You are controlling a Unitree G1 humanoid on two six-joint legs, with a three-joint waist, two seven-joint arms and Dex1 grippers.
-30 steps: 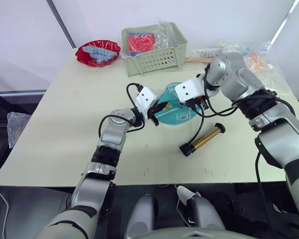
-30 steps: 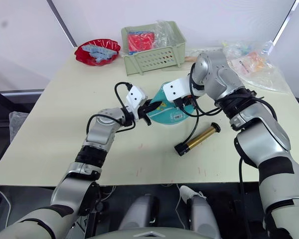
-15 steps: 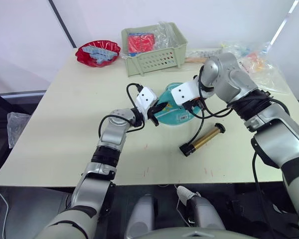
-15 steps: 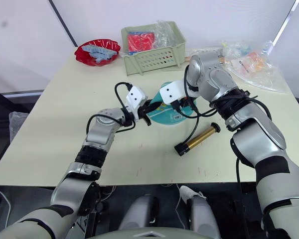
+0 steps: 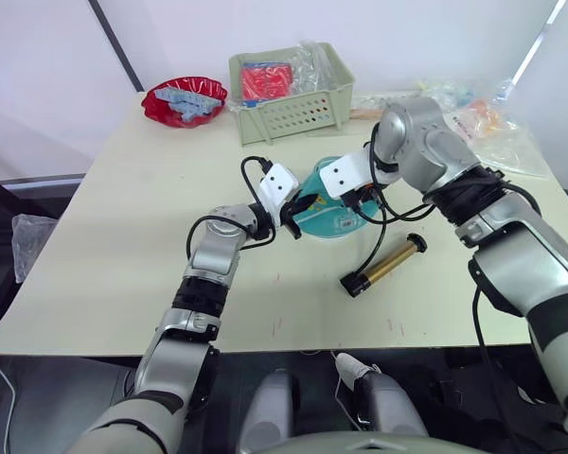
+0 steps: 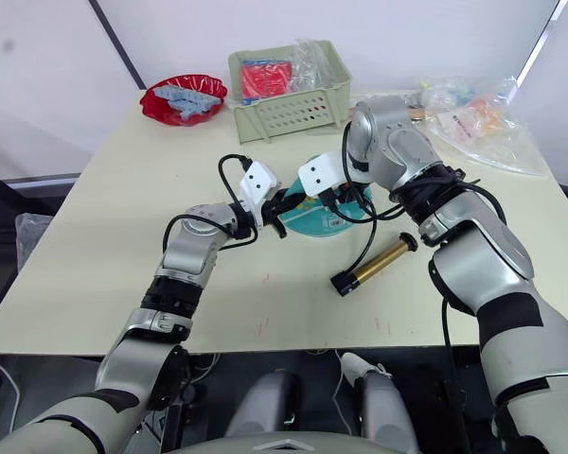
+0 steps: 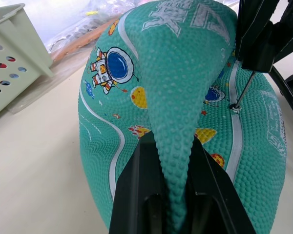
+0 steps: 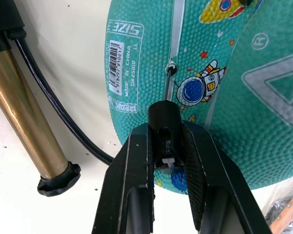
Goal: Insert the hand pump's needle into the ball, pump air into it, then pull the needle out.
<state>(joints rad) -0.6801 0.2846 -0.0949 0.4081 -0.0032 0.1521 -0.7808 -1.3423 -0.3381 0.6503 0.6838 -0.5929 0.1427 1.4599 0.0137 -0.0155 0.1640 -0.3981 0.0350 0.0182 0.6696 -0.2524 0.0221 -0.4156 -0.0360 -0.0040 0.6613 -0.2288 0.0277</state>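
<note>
Cream table (image 5: pixel 123 246). Red bowl (image 5: pixel 185 100) at the far left corner; green basket (image 5: pixel 291 92) along the far edge; clear plastic bags (image 5: pixel 483 118) at the far right corner. Near the centre, the teal ball (image 5: pixel 333 213) and the brass hand pump (image 5: pixel 384 266) lying on its side.

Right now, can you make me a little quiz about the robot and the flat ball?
1. True or false: the left gripper pinches a fold of the ball.
2. What does the right gripper hold? A) the red bowl B) the needle fitting C) the basket
3. Where does the hand pump lie?

Key: 1 true. 2 B, with the needle's tip at the ball's valve. 3 On the table, beside the ball.
</note>
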